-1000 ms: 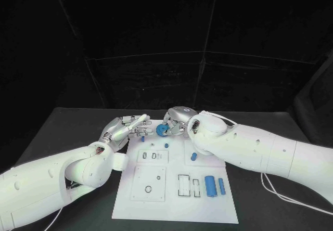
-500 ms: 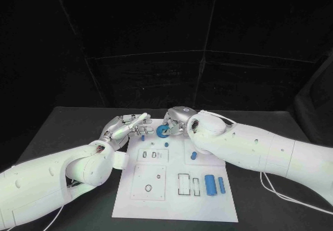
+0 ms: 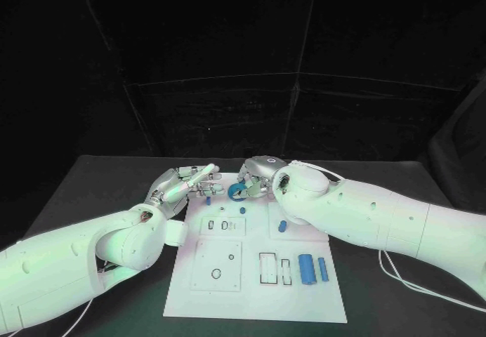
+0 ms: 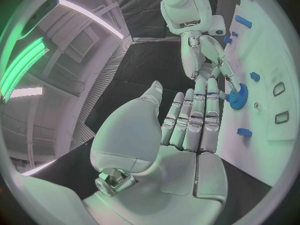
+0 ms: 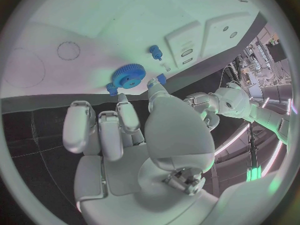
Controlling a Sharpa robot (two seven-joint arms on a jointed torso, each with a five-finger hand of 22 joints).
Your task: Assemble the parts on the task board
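Gear (image 3: 238, 191) lowered slightly toward board (image 3: 203, 288) far edge, pinched by right hand (image 3: 259, 177); left hand (image 3: 185, 184) apart, empty. Seating it comes next; needs aligning.

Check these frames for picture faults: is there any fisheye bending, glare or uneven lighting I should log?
Head view: dark backdrop, evenly lit task board, no glare on it. Left wrist view: fisheye circle, the board's edge bends, bright green light strip at the rim; blue gear stays sharp by the left hand. Right wrist view: same bending, greenish light on the board, black cloth behind the right hand.
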